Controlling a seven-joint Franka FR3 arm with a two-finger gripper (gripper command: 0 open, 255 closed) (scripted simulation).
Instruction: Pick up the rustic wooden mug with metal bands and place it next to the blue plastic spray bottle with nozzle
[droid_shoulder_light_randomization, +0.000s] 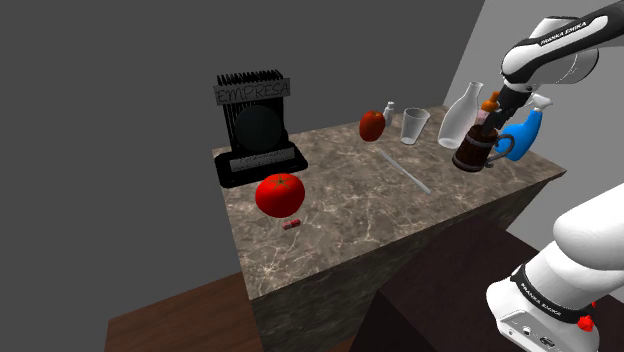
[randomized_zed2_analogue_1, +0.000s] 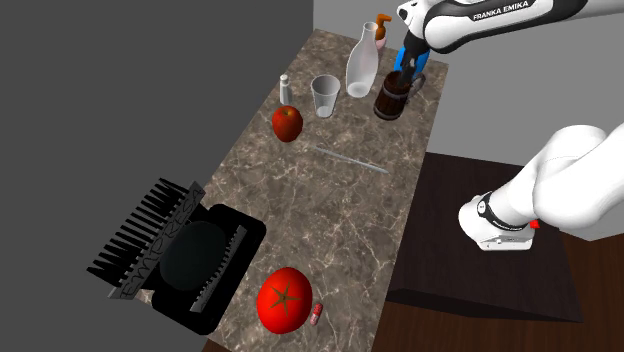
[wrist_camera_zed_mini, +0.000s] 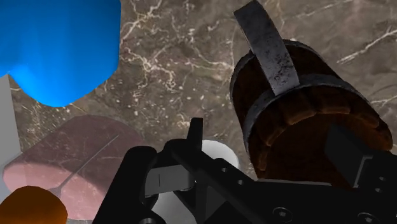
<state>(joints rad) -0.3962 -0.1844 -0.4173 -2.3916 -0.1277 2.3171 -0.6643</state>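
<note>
We see the tool (droid_shoulder_light_randomization: 487, 116) over the wooden mug (droid_shoulder_light_randomization: 473, 150), fingers apart. The mug stands on the desk (droid_shoulder_light_randomization: 370, 215) just beside the blue spray bottle (droid_shoulder_light_randomization: 528, 135). A finger snagging the rim could topple it.

Arm (droid_shoulder_light_randomization: 565, 40): FRANKA EMIKA; rack (droid_shoulder_light_randomization: 255, 125): EMPRESA

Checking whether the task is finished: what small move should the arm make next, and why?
Probably lift the hand straight up. The mug stands upright on the counter beside the blue bottle, and the fingers stand apart without clasping it, so the placing looks done.
</note>
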